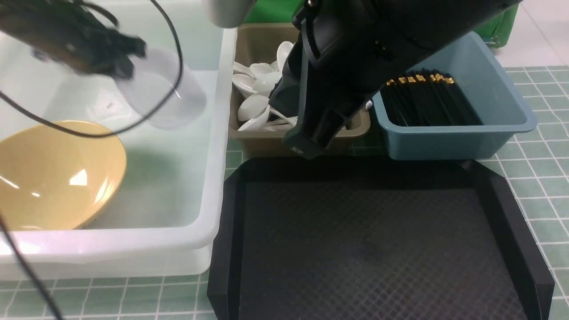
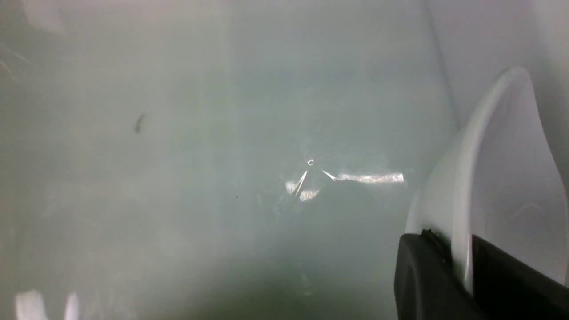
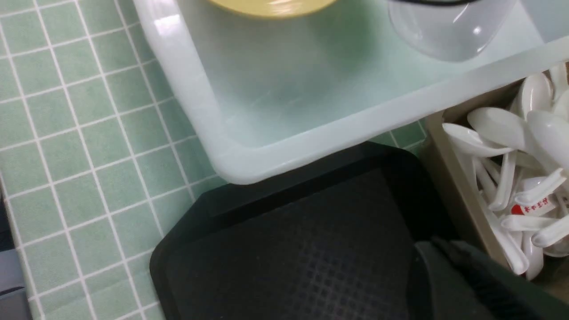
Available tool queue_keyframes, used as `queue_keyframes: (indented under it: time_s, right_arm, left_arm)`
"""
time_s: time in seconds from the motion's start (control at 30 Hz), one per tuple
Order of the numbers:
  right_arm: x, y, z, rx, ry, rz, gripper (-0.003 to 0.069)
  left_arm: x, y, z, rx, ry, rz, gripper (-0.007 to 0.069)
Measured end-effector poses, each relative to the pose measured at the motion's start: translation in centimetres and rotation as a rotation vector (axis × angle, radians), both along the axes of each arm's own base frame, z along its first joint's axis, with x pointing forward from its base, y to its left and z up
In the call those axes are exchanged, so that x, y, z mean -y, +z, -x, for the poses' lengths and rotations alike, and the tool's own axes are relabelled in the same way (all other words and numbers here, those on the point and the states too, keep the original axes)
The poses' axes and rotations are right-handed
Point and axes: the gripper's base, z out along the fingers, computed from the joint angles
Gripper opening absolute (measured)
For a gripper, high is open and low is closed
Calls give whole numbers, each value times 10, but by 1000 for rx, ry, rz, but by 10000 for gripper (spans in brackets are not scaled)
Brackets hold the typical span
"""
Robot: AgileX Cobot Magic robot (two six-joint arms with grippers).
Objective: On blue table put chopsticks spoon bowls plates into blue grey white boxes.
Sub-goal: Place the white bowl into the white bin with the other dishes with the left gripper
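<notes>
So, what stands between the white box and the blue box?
The tan box, full of white spoons; the front view shows it.

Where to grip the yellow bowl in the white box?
Pinch the rim of the yellow bowl on the side toward the middle of the white box, tool coming from above, straddling the wall. That edge stands clear of the floor; the bowl looks too wide to span.
</notes>
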Motion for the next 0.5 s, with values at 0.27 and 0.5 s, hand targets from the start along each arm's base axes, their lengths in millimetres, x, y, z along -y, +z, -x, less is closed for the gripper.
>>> queue_keyframes:
  time_s: [0.27,0.5]
  right_arm:
    - [0,0,0,-2,0,3,47]
    - [2,-1,0,-12,-9,21,47]
  left_arm:
    - [1,-51,-23,-27,-51,-22,69]
    - [-1,-47,-24,-27,-131,-111,311]
